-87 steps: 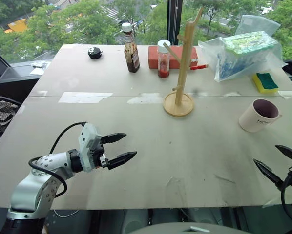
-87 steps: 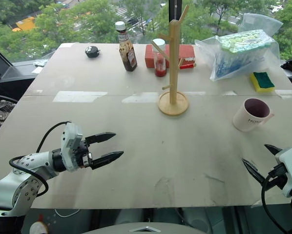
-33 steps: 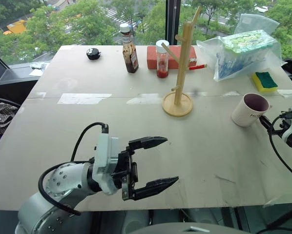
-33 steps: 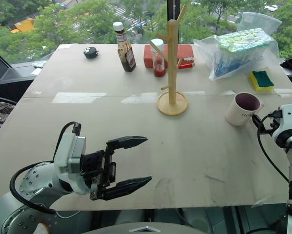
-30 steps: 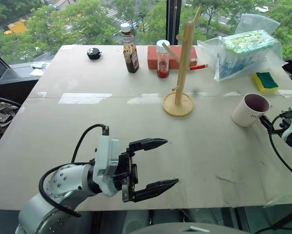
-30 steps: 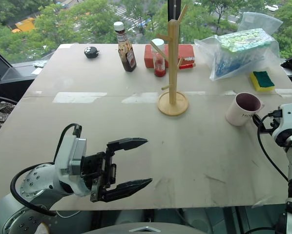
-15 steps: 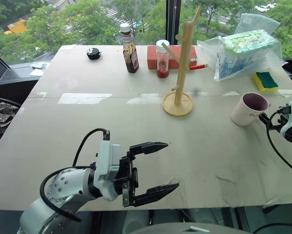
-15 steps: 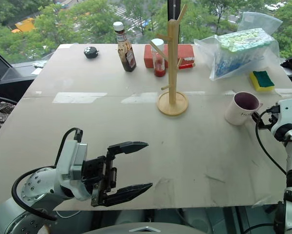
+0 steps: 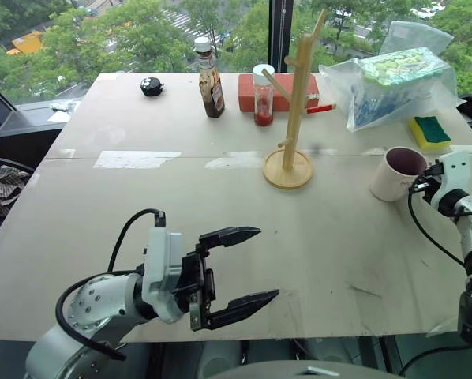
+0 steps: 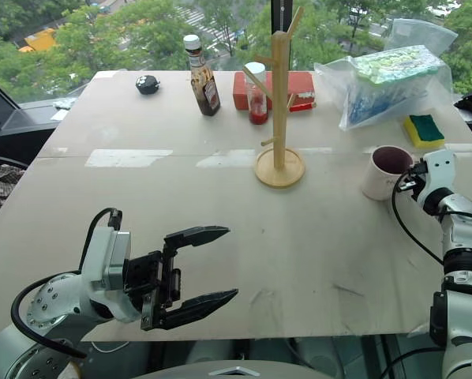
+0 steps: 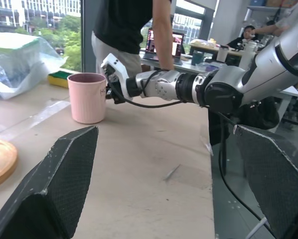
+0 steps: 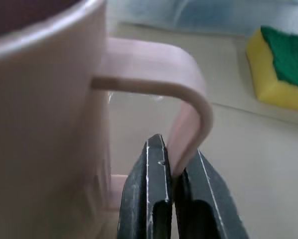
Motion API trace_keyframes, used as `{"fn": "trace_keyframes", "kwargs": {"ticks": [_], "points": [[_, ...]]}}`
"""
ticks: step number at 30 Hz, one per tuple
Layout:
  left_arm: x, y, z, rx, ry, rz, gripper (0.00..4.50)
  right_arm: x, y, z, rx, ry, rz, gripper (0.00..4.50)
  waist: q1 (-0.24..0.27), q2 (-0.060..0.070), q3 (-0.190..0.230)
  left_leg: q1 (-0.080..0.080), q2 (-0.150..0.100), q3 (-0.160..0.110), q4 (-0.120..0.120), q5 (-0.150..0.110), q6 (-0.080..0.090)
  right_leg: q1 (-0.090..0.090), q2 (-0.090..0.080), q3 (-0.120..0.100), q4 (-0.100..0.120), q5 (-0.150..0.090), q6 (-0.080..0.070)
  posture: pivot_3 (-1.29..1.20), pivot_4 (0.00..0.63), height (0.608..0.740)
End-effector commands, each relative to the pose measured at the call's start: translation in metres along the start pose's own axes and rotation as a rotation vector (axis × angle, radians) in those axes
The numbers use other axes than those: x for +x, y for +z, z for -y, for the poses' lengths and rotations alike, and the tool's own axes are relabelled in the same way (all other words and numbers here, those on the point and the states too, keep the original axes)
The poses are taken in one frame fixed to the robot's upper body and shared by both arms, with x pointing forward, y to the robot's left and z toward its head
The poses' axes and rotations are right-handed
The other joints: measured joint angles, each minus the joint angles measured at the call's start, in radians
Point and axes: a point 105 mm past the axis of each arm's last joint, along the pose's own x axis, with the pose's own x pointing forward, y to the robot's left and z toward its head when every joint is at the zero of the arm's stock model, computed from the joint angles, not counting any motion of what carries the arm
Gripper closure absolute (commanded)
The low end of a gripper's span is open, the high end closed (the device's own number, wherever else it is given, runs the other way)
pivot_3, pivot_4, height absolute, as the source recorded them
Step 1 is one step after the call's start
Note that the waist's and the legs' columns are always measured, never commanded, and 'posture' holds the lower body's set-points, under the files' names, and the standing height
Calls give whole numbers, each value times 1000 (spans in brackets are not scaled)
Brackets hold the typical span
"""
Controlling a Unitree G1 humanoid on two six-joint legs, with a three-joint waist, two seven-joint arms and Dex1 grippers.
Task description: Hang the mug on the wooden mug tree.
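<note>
Right gripper (image 12: 175, 172) now clamped on mug (image 9: 395, 173) handle

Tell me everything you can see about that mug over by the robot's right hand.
The mug is cream-white ceramic, faintly pink up close, with a dark maroon inside and small dark lettering on its wall. It stands upright on the table, to the right of the wooden mug tree and apart from it, with a yellow-and-green sponge behind. Its looped handle faces the right gripper, whose two black fingers are shut on the handle's lower part.
</note>
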Motion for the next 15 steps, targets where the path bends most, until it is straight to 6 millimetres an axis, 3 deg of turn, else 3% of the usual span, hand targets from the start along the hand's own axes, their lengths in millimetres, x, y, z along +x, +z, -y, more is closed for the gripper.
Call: {"fn": "trace_keyframes", "kwargs": {"ticks": [1,4,10,15], "points": [[-2,7,-4,26,43,39,0,-5,16,2,-52,16,77,4418,1,0,0,0,0,0,0,0,0,0,0,0,0,0,0,0,150,740],[-3,7,-9,23,93,58,0,-9,32,-10,-131,76,137,4418,0,0,0,0,1,0,0,0,0,0,0,0,0,0,0,0,150,740],[-13,5,-28,21,256,94,0,-16,81,-54,-206,211,278,4418,-5,2,1,0,3,0,0,0,0,-1,-2,1,1,0,0,0,150,740],[-30,12,-84,48,316,83,0,-24,122,-91,-260,343,339,4418,9,3,2,-1,3,-3,0,0,0,-1,1,-4,2,0,0,0,150,740]]}}
